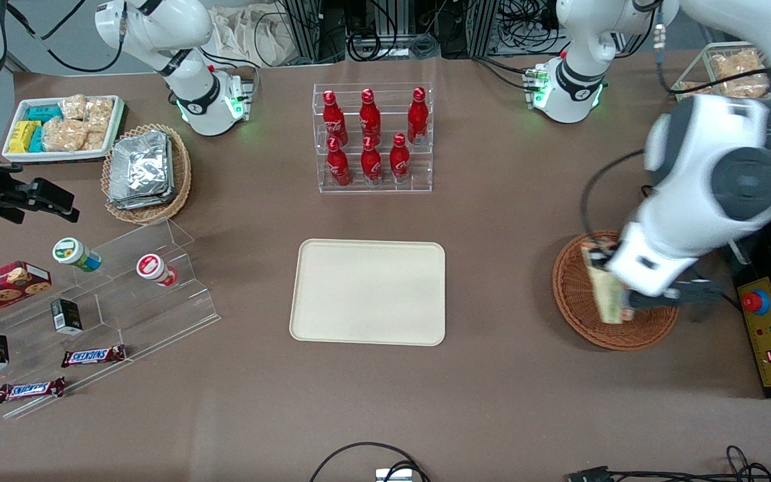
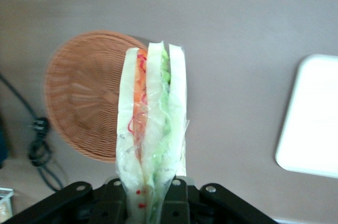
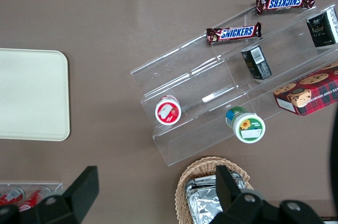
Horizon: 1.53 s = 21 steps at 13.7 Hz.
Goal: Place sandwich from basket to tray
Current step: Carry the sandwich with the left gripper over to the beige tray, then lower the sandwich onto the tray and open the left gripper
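Note:
My left gripper [image 1: 628, 302] is over the reddish-brown wicker basket [image 1: 574, 298] toward the working arm's end of the table. It is shut on the sandwich [image 1: 604, 286], a wrapped wedge of pale bread. In the left wrist view the sandwich [image 2: 153, 118] stands out from between the black fingers of the gripper [image 2: 153, 198], its orange and green filling showing. It is held up above the basket [image 2: 79, 92], which looks empty. The cream-beige tray [image 1: 369, 291] lies flat and bare at the table's middle; it also shows in the left wrist view [image 2: 314, 118] and in the right wrist view [image 3: 31, 94].
A clear rack of red bottles [image 1: 373, 137] stands farther from the front camera than the tray. A yellow control box with a red button [image 1: 768, 328] lies beside the basket. A tan basket of foil packs [image 1: 148, 171] and an acrylic shelf of snacks [image 1: 124, 294] are toward the parked arm's end.

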Each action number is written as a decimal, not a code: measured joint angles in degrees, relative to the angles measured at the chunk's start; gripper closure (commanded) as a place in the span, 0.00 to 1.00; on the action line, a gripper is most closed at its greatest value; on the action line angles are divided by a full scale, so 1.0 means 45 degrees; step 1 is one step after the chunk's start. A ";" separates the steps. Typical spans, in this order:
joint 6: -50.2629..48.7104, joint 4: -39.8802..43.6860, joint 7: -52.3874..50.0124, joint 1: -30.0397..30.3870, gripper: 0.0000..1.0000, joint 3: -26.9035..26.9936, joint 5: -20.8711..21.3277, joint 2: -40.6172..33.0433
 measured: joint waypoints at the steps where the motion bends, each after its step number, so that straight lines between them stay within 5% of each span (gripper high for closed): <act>1: 0.0004 0.0001 -0.0354 -0.0743 1.00 -0.0023 -0.0010 0.0263; 6: 0.2209 0.0209 -0.2809 -0.3285 1.00 -0.0076 -0.0096 0.2988; 14: 0.6388 0.0431 -0.4190 -0.4352 1.00 -0.0164 -0.0134 0.5586; 15: 0.6622 0.0433 -0.4193 -0.4404 0.72 -0.0165 -0.0134 0.5732; 16: 0.6726 0.0434 -0.4193 -0.4425 0.01 -0.0165 -0.0134 0.5842; 21: 0.6652 0.0622 -0.4194 -0.4424 0.00 -0.0164 -0.0134 0.5878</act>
